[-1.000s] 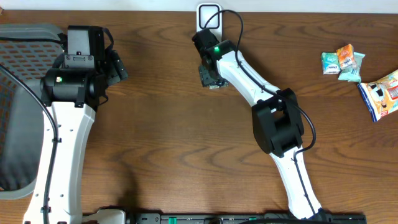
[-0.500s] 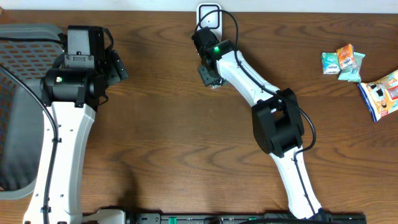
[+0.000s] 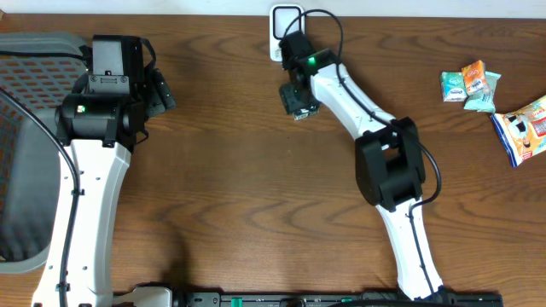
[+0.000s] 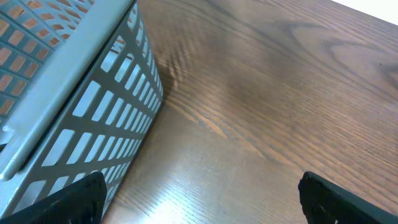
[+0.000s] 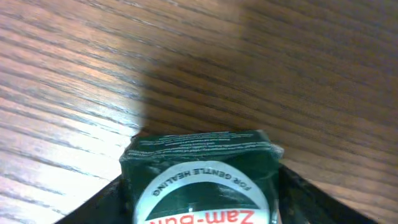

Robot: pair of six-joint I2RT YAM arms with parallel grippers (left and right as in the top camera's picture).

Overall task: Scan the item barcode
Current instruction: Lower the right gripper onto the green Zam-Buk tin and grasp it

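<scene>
- The table [image 3: 222, 196] is dark brown wood with a strong grain running across it, and light glares off it in the left wrist view.
- A grey mesh basket [image 3: 26, 128] sits at the table's left edge. The left wrist camera shows its slotted wall close up.
- At the far edge, near the middle, stands a small white device [image 3: 281, 19] with a dark outline around a light centre.
- Over at the right edge lie a few snack packets [image 3: 471, 85], with a larger blue and white packet [image 3: 522, 128] just beside them.
- The left arm [image 3: 85, 196] runs up the left side, next to the basket. Its left end effector [image 3: 166, 92] points out over bare wood with its fingers spread wide and nothing between them.
- The right arm [image 3: 388, 170] rises from the near edge, bends at a black elbow and stretches up and left toward the white device.
- The right end effector [image 3: 298, 98] is just in front of that device, closed partway onto a green box [image 5: 199, 165].
- In the right wrist view the box fills the bottom of the frame, pinched on both sides by the dark fingers [image 5: 301, 199]. Its white round label reads "FOR GENTLE HEALING" and part of "Zam-Bu".
- A shadow falls on the wood beyond the box. I cannot tell whether the box is clear of the table.
</scene>
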